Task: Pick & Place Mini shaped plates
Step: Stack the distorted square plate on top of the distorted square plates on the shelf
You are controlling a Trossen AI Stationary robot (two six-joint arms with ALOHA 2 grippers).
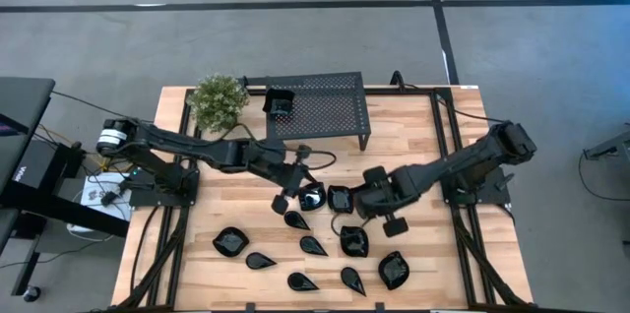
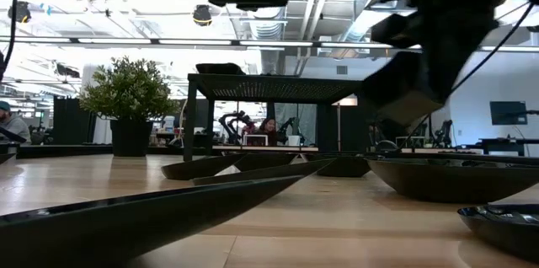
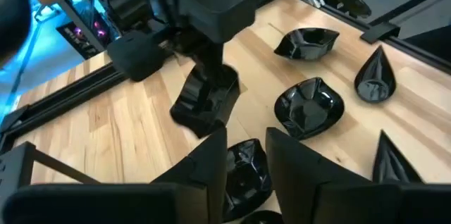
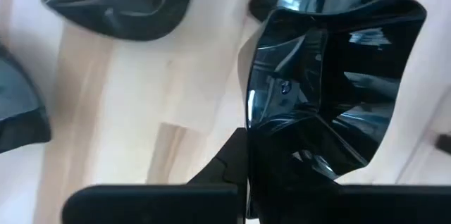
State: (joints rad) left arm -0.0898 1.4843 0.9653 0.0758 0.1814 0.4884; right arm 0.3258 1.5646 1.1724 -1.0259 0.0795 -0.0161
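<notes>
Several glossy black mini plates [image 1: 313,246] lie on the wooden table's near half, and one more [image 1: 280,103] sits on the black perforated stand. My left gripper [image 1: 291,195] is open at the table's middle. In its wrist view its fingers [image 3: 296,168] stand on either side of a roundish plate [image 3: 243,171] without plainly touching it. My right gripper [image 1: 356,203], just to the right, is shut on a squarish plate [image 4: 324,97], which the left wrist view also shows [image 3: 208,101]. My right gripper pinches the squarish plate by its raised rim [image 4: 251,122] on one side, between the two fingers [image 4: 225,160]. The plate sticks out beyond the fingertips and is tilted. Whether its lower edge touches the wood cannot be told.
The perforated stand [image 1: 320,106] and a potted plant [image 1: 217,101] are at the far edge. Teardrop and roundish plates [image 1: 393,270] crowd the near half under both arms. Bare wood shows at the table's left [image 1: 197,205] and right [image 1: 443,244].
</notes>
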